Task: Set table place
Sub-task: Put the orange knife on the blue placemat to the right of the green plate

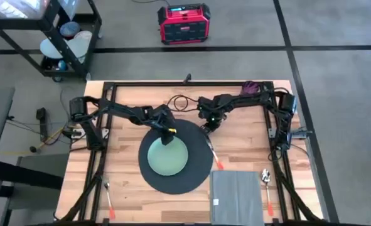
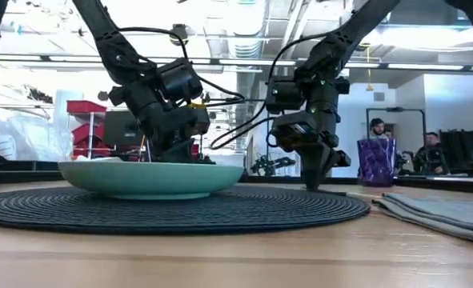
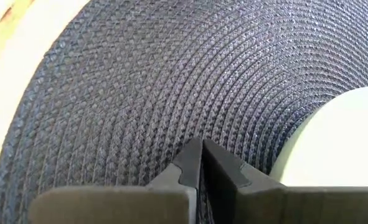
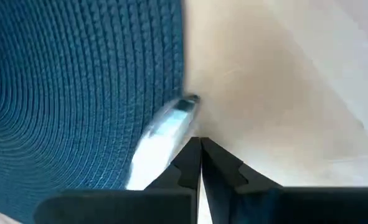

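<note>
In the high view the round dark placemat [image 1: 175, 157] lies at the centre of the light-wood table [image 1: 129, 194], with the pale green plate [image 1: 167, 157] resting on its left half. The left gripper [image 1: 166, 133] sits at the upper edge of the mat, just above the plate; its wrist view shows the fingers [image 3: 187, 165] pressed together with nothing between them, hovering close over the woven mat beside the plate's rim. The right gripper [image 1: 208, 127] is at the mat's upper right edge (tips pointing down in the low view), its fingers [image 4: 188, 163] likewise closed and empty. Just beyond them a shiny utensil end [image 4: 165, 127] lies across the mat's border. A grey folded napkin [image 1: 236, 196] lies lower right.
</note>
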Robot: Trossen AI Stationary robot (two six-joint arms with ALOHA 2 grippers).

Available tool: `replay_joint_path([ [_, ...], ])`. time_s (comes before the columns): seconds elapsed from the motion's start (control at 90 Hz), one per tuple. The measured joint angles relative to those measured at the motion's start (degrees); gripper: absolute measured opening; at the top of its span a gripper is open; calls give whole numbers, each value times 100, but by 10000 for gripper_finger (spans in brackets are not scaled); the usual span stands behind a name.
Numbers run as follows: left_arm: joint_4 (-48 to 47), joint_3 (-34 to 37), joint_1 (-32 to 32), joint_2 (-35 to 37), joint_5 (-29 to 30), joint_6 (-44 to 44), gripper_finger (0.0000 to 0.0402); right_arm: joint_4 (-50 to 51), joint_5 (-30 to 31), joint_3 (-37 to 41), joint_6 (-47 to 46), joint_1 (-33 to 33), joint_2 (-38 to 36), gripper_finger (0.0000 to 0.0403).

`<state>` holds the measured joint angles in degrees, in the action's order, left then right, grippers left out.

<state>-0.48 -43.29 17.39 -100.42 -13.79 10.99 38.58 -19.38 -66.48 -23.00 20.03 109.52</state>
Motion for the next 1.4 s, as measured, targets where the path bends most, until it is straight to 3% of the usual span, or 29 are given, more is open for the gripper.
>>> replay_joint_path([
  [0.333, 140, -4, 0, 2, 3, 261, 0, 1004, 6, 205, 374, -433, -232, 0],
  [0.656, 163, -5, 0, 2, 1, 334, 0, 428, -247, 479, 297, -1081, -243, 0],
  [1.2, 114, -233, 2, -15, 30, 337, 0, -125, -438, 483, 1376, -1097, -767, 0],
  [1.4, 92, -294, 2, -20, 41, 338, 0, 406, -335, 608, 762, -1018, -1134, 0],
])
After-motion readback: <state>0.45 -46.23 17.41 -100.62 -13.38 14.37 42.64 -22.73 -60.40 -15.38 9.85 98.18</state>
